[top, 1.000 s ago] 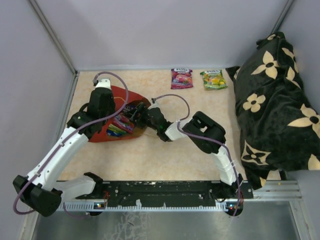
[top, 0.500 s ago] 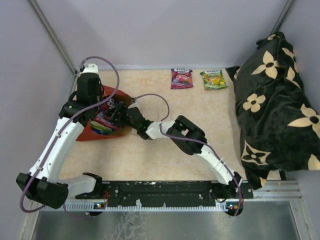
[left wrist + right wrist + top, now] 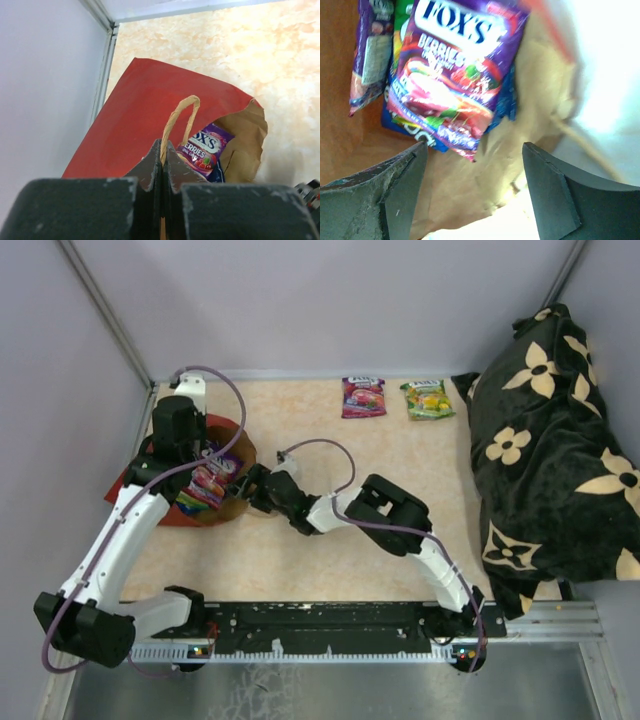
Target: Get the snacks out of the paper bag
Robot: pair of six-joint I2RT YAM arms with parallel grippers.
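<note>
**Open gripper at the mouth of a red bag full of snack packets**

At the left of the overhead view a red paper bag (image 3: 140, 472) lies on its side on the table (image 3: 400, 470), mouth facing the middle of the frame. The left gripper (image 3: 162, 150) is pinched closed on the bag's brown loop handle (image 3: 180, 117), which holds the mouth open.

The right gripper (image 3: 472, 155) sits just in front of the opening. Its fingers are spread wide and nothing is between them.

In the right wrist view a purple packet (image 3: 457, 70) lies on top of the pile, overlapping a blue chip bag (image 3: 506, 102) underneath. At the top centre of the overhead view, a pink packet (image 3: 363, 397) and a yellow-green packet (image 3: 428, 399) lie outside the bag on the table.

The purple packet looks light, thin and glossy, so it is likely to be slippery and to crumple. The best hold is probably its lower sealed edge, which is nearest the fingers. The chip bag looks puffy with breakable contents and needs a gentle pinch at a seam. The paper bag itself seems flimsy and could slide if dragged.
</note>
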